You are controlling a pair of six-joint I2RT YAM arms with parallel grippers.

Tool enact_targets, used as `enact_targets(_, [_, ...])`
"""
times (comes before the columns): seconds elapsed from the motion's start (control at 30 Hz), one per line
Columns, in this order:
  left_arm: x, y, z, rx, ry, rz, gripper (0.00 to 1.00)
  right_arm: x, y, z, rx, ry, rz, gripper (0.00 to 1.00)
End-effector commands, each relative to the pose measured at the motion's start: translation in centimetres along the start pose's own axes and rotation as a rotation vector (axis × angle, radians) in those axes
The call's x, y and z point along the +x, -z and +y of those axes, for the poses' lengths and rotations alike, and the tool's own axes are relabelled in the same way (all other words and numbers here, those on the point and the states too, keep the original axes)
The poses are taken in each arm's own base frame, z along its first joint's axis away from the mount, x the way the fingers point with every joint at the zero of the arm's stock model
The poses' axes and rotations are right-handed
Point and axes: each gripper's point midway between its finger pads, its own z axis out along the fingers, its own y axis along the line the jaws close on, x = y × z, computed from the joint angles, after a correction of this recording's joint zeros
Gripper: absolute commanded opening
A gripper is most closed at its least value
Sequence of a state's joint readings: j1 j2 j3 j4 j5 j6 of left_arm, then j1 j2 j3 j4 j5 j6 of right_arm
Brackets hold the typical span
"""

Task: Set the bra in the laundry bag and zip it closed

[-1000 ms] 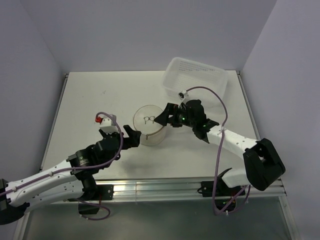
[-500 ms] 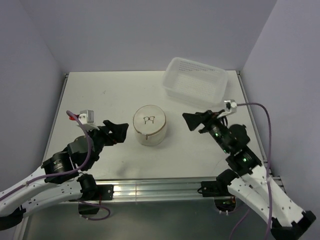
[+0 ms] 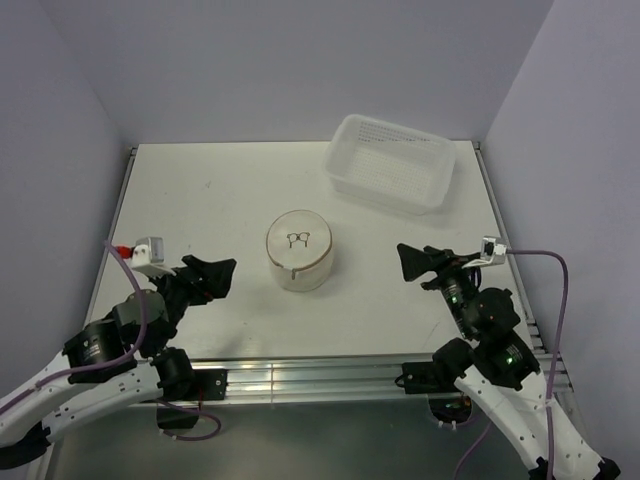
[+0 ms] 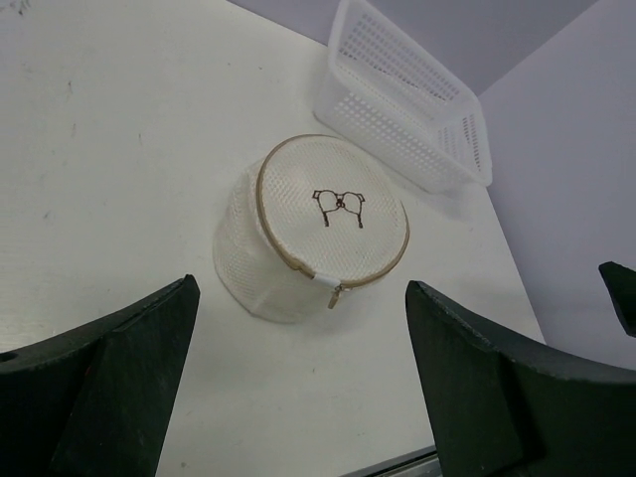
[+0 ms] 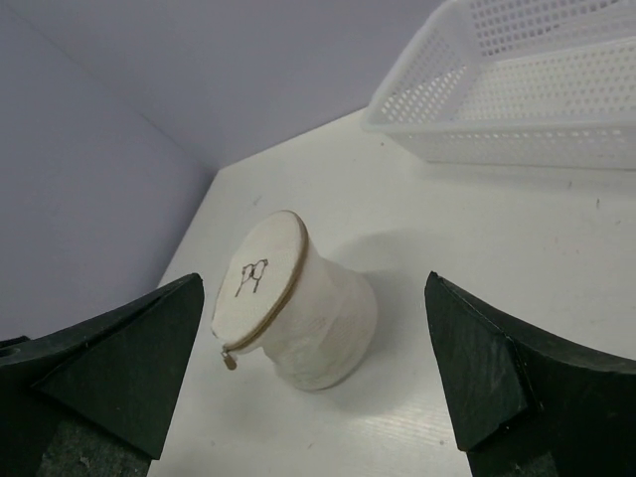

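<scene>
The laundry bag (image 3: 299, 250) stands upright at the table's middle, its disc lid with the dark bra icon lying flat on top and the beige zip rim running all round. It also shows in the left wrist view (image 4: 313, 229) and the right wrist view (image 5: 293, 303), with the zip pull (image 4: 335, 296) hanging at its near side. The bra is hidden from every view. My left gripper (image 3: 213, 273) is open and empty, left of the bag and apart from it. My right gripper (image 3: 418, 262) is open and empty, right of the bag and apart from it.
A rigid white perforated plastic basket (image 3: 392, 163) stands at the table's back right, also in the left wrist view (image 4: 402, 94) and the right wrist view (image 5: 517, 84). Purple walls close in the left, back and right sides.
Both grippers have drawn back from the bag and risen, the left one leftward and the right one rightward. The bag has stayed in place.
</scene>
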State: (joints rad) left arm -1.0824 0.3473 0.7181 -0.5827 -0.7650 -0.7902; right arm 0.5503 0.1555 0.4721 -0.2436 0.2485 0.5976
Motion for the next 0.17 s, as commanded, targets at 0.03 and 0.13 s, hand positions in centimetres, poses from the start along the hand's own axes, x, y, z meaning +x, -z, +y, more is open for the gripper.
enact_targets(0.03, [-1.0,0.7,0.2,0.026,0.013,-0.032,0.90,-1.9,-0.6,0.6,0.025,0.034,-0.033,1.00])
enact_targets(0.13, [-1.0,0.9,0.3,0.032,0.015,-0.036,0.92,-2.9,-0.7,0.9,0.032,0.052,-0.050,1.00])
